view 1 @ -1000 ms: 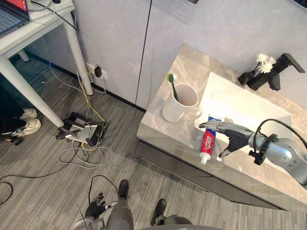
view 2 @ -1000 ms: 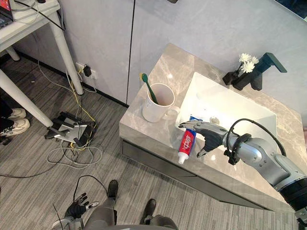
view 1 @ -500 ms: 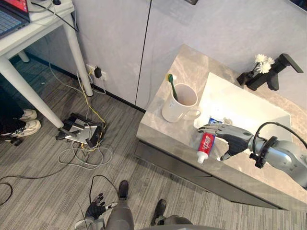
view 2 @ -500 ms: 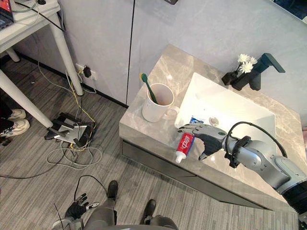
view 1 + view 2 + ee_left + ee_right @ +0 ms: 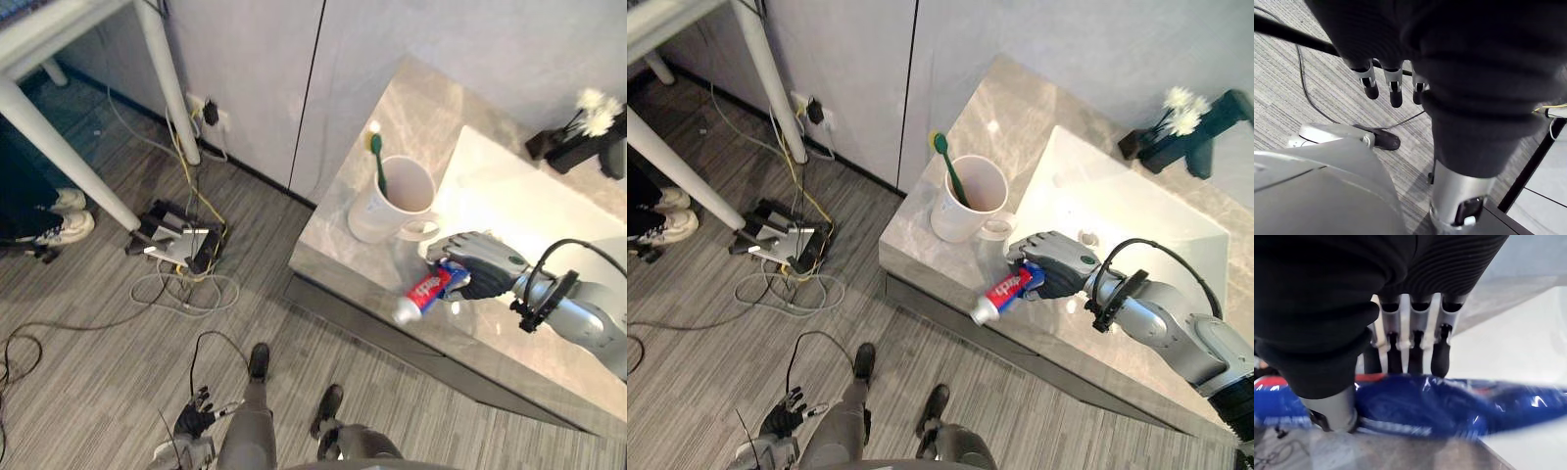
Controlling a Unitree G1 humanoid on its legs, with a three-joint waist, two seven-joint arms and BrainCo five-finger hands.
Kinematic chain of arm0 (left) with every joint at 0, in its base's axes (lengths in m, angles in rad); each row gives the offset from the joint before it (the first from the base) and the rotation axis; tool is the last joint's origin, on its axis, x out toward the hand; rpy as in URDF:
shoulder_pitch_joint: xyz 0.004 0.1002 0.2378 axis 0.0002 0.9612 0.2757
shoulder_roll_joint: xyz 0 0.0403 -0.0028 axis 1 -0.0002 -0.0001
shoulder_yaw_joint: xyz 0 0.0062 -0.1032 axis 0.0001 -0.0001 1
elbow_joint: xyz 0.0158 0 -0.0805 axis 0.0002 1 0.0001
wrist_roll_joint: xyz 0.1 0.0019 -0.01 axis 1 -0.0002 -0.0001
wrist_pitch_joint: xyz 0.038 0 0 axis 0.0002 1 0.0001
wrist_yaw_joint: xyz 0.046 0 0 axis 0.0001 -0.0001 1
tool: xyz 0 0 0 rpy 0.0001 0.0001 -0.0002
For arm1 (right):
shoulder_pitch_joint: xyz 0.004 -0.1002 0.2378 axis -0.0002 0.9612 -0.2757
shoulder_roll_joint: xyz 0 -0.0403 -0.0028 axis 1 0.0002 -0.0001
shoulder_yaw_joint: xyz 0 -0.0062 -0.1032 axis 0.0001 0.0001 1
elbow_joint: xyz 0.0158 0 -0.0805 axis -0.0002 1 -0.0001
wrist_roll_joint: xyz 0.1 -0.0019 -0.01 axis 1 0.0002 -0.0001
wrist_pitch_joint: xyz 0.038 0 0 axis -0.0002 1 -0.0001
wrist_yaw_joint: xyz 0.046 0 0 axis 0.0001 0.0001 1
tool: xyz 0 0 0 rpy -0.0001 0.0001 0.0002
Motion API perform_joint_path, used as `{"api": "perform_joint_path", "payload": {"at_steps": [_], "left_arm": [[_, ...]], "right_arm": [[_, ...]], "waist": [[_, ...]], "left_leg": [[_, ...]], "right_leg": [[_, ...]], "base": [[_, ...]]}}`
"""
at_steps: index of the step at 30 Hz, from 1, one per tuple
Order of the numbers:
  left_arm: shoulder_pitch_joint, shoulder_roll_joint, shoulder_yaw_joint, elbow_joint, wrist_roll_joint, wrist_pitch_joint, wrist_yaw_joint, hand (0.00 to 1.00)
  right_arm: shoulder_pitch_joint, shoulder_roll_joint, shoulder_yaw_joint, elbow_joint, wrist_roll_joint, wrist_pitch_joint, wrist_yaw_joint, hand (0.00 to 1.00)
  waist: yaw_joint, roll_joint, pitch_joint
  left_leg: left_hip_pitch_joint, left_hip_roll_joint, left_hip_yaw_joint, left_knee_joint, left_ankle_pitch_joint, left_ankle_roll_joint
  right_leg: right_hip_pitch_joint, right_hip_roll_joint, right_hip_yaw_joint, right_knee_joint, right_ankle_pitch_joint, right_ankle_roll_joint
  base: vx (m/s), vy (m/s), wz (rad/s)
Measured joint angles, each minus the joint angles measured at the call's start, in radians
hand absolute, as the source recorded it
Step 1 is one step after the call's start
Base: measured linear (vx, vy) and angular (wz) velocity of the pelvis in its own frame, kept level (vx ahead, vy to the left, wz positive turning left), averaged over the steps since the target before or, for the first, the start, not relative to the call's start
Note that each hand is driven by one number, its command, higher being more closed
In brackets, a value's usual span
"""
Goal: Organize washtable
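Left eye view: a grey marble washtable (image 5: 392, 117) fills the right half of the frame, with a white basin (image 5: 519, 211) set into it. The robot's right hand (image 5: 482, 266) reaches in from the right edge and sits at centre right, at the near left corner of the basin. Its fingers and thumb are curled round a red, white and blue toothpaste tube (image 5: 427, 293). The tube is tilted, and its white cap end points toward the lower left, above the front edge of the counter. Whether the tube touches the counter cannot be told.

In the right wrist view, the dark-tipped fingers (image 5: 1415, 340) press on one side of the tube (image 5: 1449, 406).

Just above and left of the hand stands a white mug (image 5: 396, 203), upright, with its handle facing the hand. A green toothbrush (image 5: 379, 164) leans inside it, head up.

In the upper right of the right eye view, white flowers (image 5: 1181, 101) stand beside a black faucet (image 5: 1215, 127) behind the basin.

The left hand (image 5: 194, 423) hangs at the bottom left over the grey striped floor (image 5: 88, 372), its fingers (image 5: 1393, 90) relaxed and straight, holding nothing.

At the far left, a person's shoes (image 5: 64, 220) rest near a white table leg (image 5: 59, 147).
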Motion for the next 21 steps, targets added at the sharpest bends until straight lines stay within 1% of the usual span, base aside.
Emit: {"api": "perform_joint_path", "payload": {"at_steps": [3, 9, 14, 21], "left_arm": [[-0.016, 0.008, 0.0, 0.001, -0.005, 0.001, 0.016, 0.0], [-0.029, 0.016, 0.0, 0.003, -0.006, -0.001, 0.018, 0.0], [-0.031, 0.017, 0.0, 0.005, -0.025, -0.001, 0.019, 0.0], [-0.032, 0.019, -0.001, 0.004, -0.024, -0.008, 0.019, 0.0]], "right_arm": [[0.011, 0.021, -0.013, -0.006, -0.002, -0.01, -0.033, 1.0], [0.011, 0.039, -0.017, -0.006, -0.002, -0.024, -0.041, 1.0], [0.013, 0.054, -0.018, -0.005, -0.002, -0.02, -0.066, 1.0], [0.013, 0.064, -0.021, -0.004, -0.003, -0.019, -0.073, 1.0]], "waist": [[-0.002, 0.003, 0.014], [-0.004, 0.008, 0.024], [-0.003, 0.016, 0.034], [-0.002, 0.018, 0.042]], "left_leg": [[-0.016, 0.001, -0.003, 0.0, 0.0, 0.0], [-0.015, 0.002, -0.014, 0.0, -0.001, -0.001], [-0.012, 0.004, -0.019, 0.0, -0.001, -0.001], [-0.006, 0.005, -0.016, 0.0, -0.001, -0.001]], "right_leg": [[-0.017, 0.002, 0.001, 0.003, -0.002, -0.002], [-0.017, 0.004, -0.001, 0.012, -0.015, -0.006], [-0.015, 0.006, -0.001, 0.018, -0.02, -0.006], [-0.013, 0.005, 0.003, 0.025, -0.021, -0.007]], "base": [[0.03, 0.01, 0.01], [0.05, 0.009, 0.04], [0.02, 0.005, 0.02], [0.0, 0.0, 0.0]]}}
